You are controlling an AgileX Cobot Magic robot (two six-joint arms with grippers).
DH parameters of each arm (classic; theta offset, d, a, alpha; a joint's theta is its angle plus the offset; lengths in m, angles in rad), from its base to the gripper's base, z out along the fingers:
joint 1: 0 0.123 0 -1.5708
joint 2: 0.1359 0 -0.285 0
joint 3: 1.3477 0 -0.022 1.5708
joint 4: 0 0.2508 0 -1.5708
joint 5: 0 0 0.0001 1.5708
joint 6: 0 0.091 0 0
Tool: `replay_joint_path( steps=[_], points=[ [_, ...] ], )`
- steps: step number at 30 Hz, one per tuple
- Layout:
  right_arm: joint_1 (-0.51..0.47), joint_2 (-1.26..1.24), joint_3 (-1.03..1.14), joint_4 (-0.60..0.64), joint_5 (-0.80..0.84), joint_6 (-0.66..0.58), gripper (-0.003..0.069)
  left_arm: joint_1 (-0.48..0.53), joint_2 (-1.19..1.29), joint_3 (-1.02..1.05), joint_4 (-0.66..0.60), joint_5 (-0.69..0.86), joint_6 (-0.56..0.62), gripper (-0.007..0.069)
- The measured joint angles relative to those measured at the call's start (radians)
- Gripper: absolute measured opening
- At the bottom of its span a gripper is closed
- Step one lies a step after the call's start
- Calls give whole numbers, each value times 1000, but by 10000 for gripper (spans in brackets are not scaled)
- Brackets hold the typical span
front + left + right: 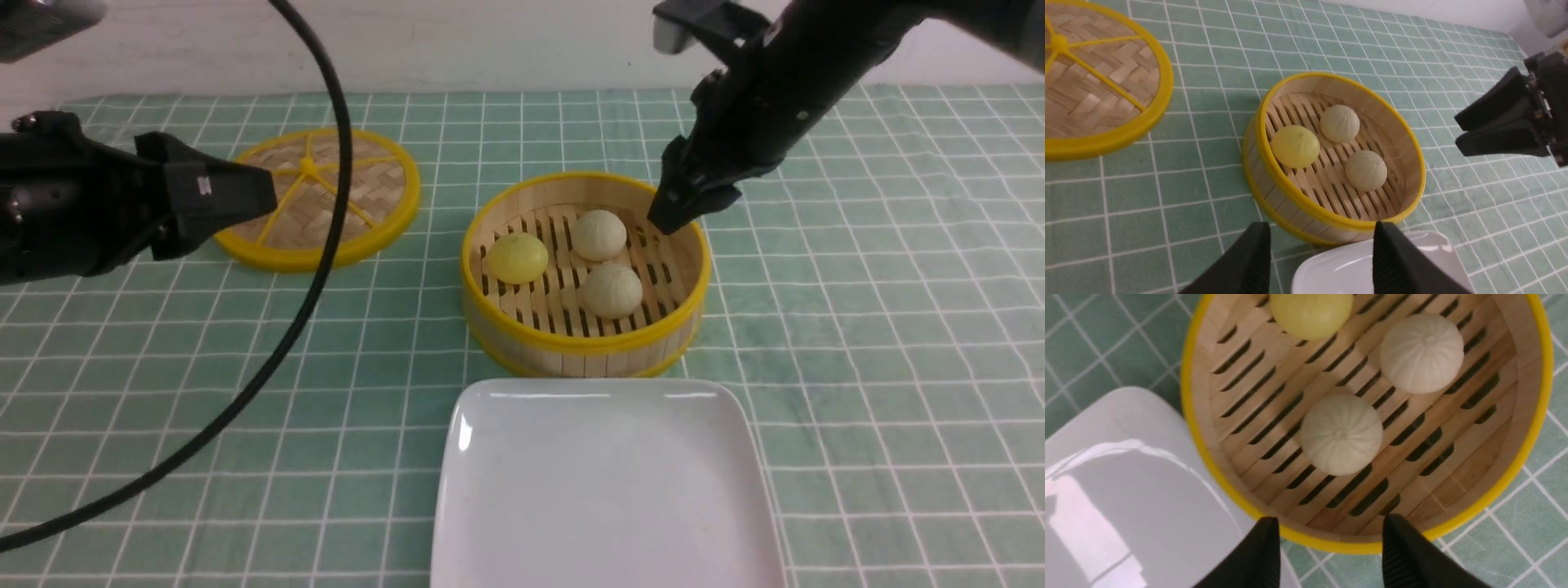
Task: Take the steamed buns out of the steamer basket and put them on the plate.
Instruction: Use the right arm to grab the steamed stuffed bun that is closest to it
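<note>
Your right gripper (665,219) hangs over the right rim of the steamer basket (571,347), jaws parted and empty; all three steamed buns (598,235) lie inside the basket. They look light and soft, so pinch one gently across its rounded sides.

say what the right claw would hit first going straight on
Probably the cream bun nearer the plate, which sits dead ahead of the right claw in its wrist view; depth is unclear.
</note>
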Motion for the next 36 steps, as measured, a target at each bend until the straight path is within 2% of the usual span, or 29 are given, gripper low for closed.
replay_joint_path(
  steps=[9,20,24,28,32,33,36],
  points=[
    [32,148,-60,-9,-39,9,359,0,19,0,1,54,57,367],
    [39,204,-69,-17,-73,9,339,0,19,0,34,66,61,367],
    [41,226,-72,-17,-91,9,293,0,20,0,37,65,61,367],
    [42,250,-72,-15,-108,8,209,0,21,0,38,64,62,367],
    [42,251,-90,-16,-102,8,49,0,21,0,38,62,62,358],
    [42,250,-103,-16,-94,8,28,0,22,0,38,59,62,354],
    [42,240,-177,-16,-39,8,19,0,22,0,43,50,62,340]
  ],
)
